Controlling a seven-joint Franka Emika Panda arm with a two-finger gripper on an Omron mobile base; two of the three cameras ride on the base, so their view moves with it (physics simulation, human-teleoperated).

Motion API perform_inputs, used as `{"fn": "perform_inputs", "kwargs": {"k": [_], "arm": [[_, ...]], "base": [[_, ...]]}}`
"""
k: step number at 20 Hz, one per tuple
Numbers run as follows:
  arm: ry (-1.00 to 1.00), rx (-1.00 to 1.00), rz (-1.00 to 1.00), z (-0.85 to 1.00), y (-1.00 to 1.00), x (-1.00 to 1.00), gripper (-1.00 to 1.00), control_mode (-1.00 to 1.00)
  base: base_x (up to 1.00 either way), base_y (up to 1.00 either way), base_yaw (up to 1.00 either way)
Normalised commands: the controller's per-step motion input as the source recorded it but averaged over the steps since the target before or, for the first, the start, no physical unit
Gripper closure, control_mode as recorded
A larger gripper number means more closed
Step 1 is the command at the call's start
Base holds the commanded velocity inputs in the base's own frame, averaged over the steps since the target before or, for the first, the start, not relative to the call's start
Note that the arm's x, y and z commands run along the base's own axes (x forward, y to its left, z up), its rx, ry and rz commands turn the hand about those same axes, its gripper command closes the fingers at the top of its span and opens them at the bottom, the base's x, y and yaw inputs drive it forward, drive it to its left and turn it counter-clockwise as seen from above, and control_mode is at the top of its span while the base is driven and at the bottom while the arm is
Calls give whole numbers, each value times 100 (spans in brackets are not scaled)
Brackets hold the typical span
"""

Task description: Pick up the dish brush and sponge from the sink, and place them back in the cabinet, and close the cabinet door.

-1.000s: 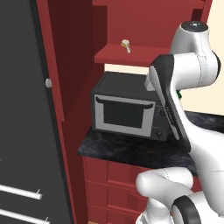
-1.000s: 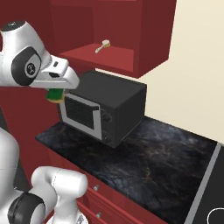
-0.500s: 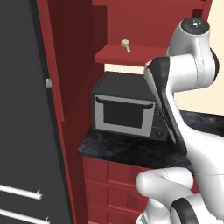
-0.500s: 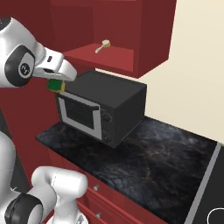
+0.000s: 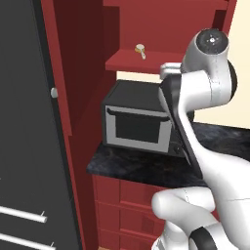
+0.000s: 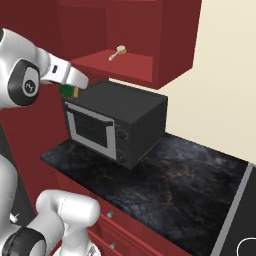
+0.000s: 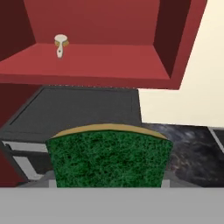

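The sponge (image 7: 109, 155) sits clamped between the jaws of the gripper (image 6: 70, 90), which stand partly apart, as wide as the green block. It hangs in front of the right side of the black microwave (image 6: 117, 122), below the front edge of the cabinet's (image 6: 170, 45) red shelf. The dish brush (image 6: 118, 52) already lies on that shelf, toward its back and left. To my eye the step in hand is lifting the sponge in. It needs to rise clear of the shelf lip before going forward, then land on the bare right part, well apart from the brush. The cabinet door (image 5: 73, 73) stands open at the left.
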Motion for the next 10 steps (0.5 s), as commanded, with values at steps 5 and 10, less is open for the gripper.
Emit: {"fn": "perform_inputs", "kwargs": {"k": [5, 10], "arm": [[-14, 0, -8, 21, -22, 17, 100, -100], [-4, 0, -2, 30, -22, 22, 100, -100]], "base": [[0, 0, 0], [0, 0, 0]]}}
